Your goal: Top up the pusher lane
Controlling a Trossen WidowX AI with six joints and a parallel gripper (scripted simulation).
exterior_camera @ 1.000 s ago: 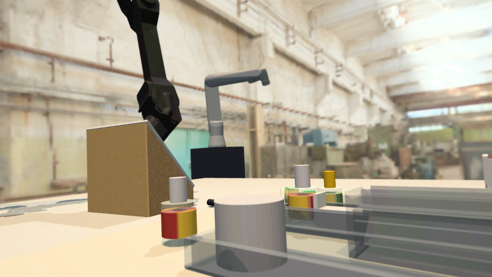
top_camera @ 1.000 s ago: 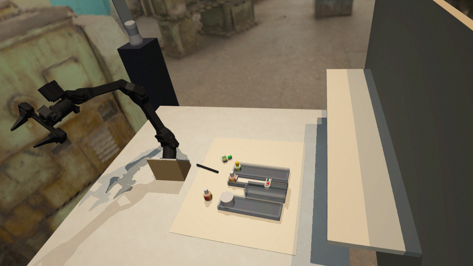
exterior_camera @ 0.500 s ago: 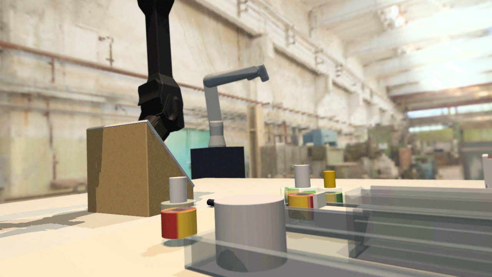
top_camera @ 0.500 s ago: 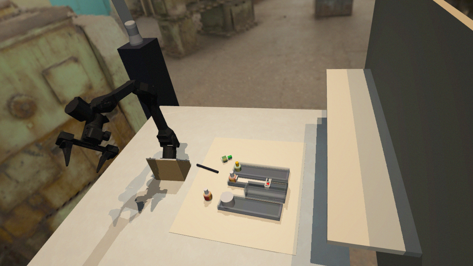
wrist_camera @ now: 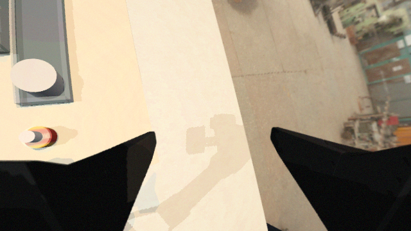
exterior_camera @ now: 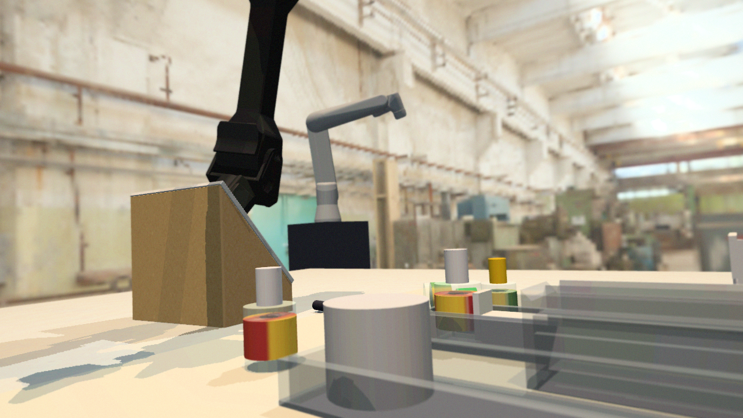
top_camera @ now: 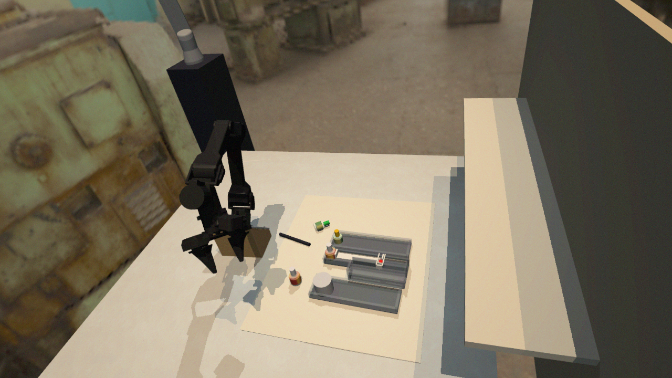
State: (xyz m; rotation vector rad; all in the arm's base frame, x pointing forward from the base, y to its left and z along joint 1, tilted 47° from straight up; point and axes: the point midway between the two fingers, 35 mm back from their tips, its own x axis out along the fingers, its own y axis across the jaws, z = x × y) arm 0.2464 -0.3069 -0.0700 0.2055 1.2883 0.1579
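A loose jar (top_camera: 294, 278) (exterior_camera: 270, 337) (wrist_camera: 50, 136) with a red and yellow band and grey cap stands upright on the mat. A like jar (top_camera: 330, 254) (exterior_camera: 453, 306) stands at the front end of the sprung lane (top_camera: 346, 264), against the white pusher plate (exterior_camera: 482, 302). The pusher's white tab (top_camera: 380, 261) with a red mark is further back. Another loose jar (top_camera: 318, 226), green-banded with a green cap, lies on its side. My gripper (top_camera: 228, 265) (wrist_camera: 214, 135) is open and empty, above the table, to the left of the upright loose jar in the top view. Its fingers are outside the exterior view.
A yellow-capped jar (top_camera: 337, 238) (exterior_camera: 504, 298) stands in the neighbouring lane. A grey cylinder (top_camera: 322, 283) (exterior_camera: 377, 348) (wrist_camera: 33, 75) stands in the outer lane (top_camera: 364, 297). A black rod (top_camera: 294, 239) lies near the brown arm base block (top_camera: 259, 242) (exterior_camera: 171, 254). A shelf (top_camera: 483, 211) overhangs at the right.
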